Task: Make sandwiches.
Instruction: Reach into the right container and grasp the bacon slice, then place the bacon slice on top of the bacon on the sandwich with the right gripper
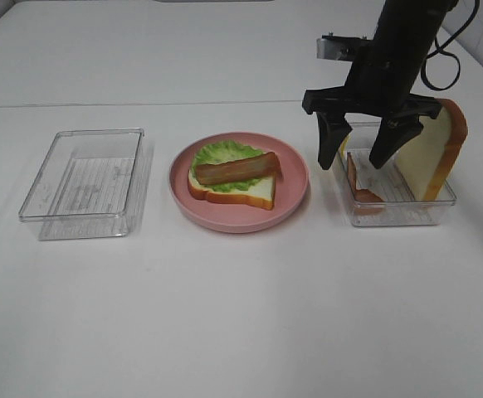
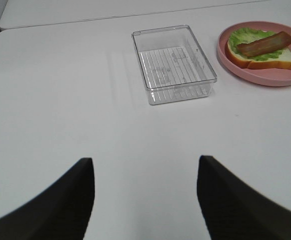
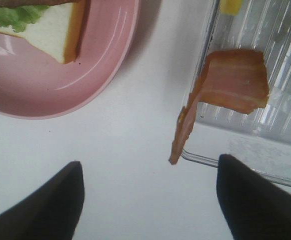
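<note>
Stacked on plate [image 1: 295, 196]: bread [image 1: 254, 195], lettuce [image 1: 221, 152], bacon [image 1: 235, 168]. Draped over the wall of right box [image 1: 407, 215]: second bacon [image 3: 230, 82]; leaning inside: second bread [image 1: 441, 153]. Above that box, spread and empty: right fingers [image 1: 333, 143]. Over table [image 1: 241, 315], likewise apart: left fingers [image 2: 60, 205].

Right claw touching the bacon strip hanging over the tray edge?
Apart. The right wrist view shows the open right claw clear of the bacon strip, with bare table visible between them.

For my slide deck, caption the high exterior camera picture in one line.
Open right gripper hovers over a clear box holding bacon and bread; half-built sandwich sits on pink plate.
</note>
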Tool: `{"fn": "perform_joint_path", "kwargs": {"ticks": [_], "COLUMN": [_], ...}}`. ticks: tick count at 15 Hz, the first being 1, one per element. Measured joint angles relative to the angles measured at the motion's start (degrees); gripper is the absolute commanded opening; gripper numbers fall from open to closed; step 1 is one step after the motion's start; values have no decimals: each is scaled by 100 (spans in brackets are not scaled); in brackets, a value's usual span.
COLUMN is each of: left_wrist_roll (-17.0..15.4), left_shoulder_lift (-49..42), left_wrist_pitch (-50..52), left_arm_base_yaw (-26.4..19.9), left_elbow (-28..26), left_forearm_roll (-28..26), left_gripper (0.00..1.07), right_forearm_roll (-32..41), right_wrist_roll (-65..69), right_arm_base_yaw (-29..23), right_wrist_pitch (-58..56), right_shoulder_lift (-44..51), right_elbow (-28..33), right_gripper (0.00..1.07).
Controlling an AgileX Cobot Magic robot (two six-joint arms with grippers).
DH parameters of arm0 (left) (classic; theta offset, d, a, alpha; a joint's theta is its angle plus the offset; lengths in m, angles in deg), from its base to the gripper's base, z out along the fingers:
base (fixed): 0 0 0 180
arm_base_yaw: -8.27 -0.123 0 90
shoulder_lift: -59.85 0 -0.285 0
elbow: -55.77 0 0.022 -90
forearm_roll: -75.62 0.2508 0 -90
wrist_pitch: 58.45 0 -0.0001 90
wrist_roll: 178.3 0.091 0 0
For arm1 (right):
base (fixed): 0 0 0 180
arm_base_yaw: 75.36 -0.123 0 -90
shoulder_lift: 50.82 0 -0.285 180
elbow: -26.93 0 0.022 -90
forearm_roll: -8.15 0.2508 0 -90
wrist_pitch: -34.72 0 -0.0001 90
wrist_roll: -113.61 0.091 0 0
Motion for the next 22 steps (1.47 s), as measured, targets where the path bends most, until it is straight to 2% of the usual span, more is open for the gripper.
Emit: {"fn": "perform_joint_path", "kwargs": {"ticks": [5, 7, 11, 14, 18, 22], "left_wrist_roll": [0, 0, 0, 0, 0, 0], "left_shoulder_lift": [0, 0, 0, 0, 0, 0], "left_wrist_pitch": [0, 0, 0, 0, 0, 0], "left_arm_base_yaw": [0, 0, 0, 0, 0, 0], "left_elbow": [0, 0, 0, 0, 0, 0], "left_forearm_roll": [0, 0, 0, 0, 0, 0], "left_gripper": [58, 58, 58, 58, 58, 58], "right_forearm_roll": [-69, -69, -229, -350, -367, -378], "right_wrist_roll": [6, 6, 63, 69, 69, 69], "right_arm_base_yaw": [0, 0, 0, 0, 0, 0], "right_wrist_pitch": [435, 476, 556, 550, 544, 252], "right_shoulder_lift": [-361, -441, -476, -476, -458, 0], "right_elbow": [-11, -11, -11, -11, -11, -29], "right_gripper": [59, 52, 17, 0, 0, 0]}}
